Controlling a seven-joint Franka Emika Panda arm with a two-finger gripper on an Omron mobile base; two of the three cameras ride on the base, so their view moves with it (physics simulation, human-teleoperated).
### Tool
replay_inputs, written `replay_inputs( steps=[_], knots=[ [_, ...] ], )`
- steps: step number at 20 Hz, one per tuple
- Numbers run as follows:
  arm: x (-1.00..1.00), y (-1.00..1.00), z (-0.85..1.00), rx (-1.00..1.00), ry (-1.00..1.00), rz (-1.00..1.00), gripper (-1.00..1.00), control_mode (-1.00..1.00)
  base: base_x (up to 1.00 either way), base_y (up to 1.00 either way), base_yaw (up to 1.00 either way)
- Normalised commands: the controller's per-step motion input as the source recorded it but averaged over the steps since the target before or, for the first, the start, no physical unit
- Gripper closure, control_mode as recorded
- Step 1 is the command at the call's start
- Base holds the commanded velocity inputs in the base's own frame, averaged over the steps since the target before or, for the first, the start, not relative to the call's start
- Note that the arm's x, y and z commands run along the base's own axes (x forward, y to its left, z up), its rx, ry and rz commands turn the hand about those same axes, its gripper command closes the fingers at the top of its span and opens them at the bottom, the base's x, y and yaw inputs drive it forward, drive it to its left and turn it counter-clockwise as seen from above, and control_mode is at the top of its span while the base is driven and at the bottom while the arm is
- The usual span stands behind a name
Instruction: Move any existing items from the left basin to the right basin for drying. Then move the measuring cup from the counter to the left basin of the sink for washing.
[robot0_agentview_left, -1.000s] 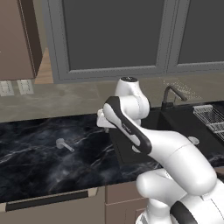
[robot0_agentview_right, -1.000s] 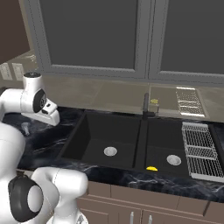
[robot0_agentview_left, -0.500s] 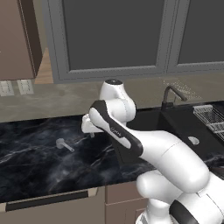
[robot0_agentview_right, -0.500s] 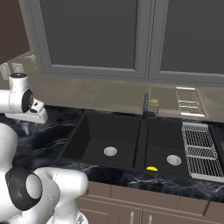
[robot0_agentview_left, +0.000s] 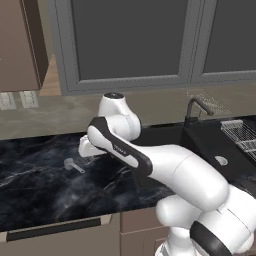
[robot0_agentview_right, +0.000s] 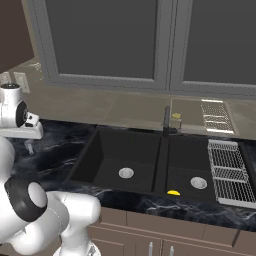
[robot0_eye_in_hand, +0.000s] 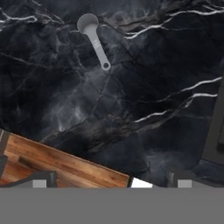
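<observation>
Overhead, open tool above measuring cup

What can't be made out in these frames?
- Fingers: left base view, hidden behind the arm's own link.
- Left basin: left base view, floor hidden by the arm.
- Dish rack: left base view, cut by the right edge.
- Measuring cup: hand view, too small to tell if anything is inside.

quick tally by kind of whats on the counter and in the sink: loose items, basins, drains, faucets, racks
Loose items: 2, the measuring cup on the counter, the yellow lump in the right basin
Basins: 2, with the left basin
Drains: 2
Faucets: 1
Racks: 1
Total: 8
</observation>
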Motion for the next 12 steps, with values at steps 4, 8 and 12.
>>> replay_inputs(
  steps=[4,8,12],
  knots=[
    [0.0,0.36,-0.09,-0.02,0.01,0.07,-1.0,-1.0,0.0,0.0,0.0],
    [0.04,0.25,-0.17,-0.05,0.0,0.01,-1.0,-1.0,0.0,0.0,0.0],
    [0.18,0.19,-0.18,-0.05,0.0,0.0,-1.0,-1.0,0.0,0.0,0.0]
  ],
)
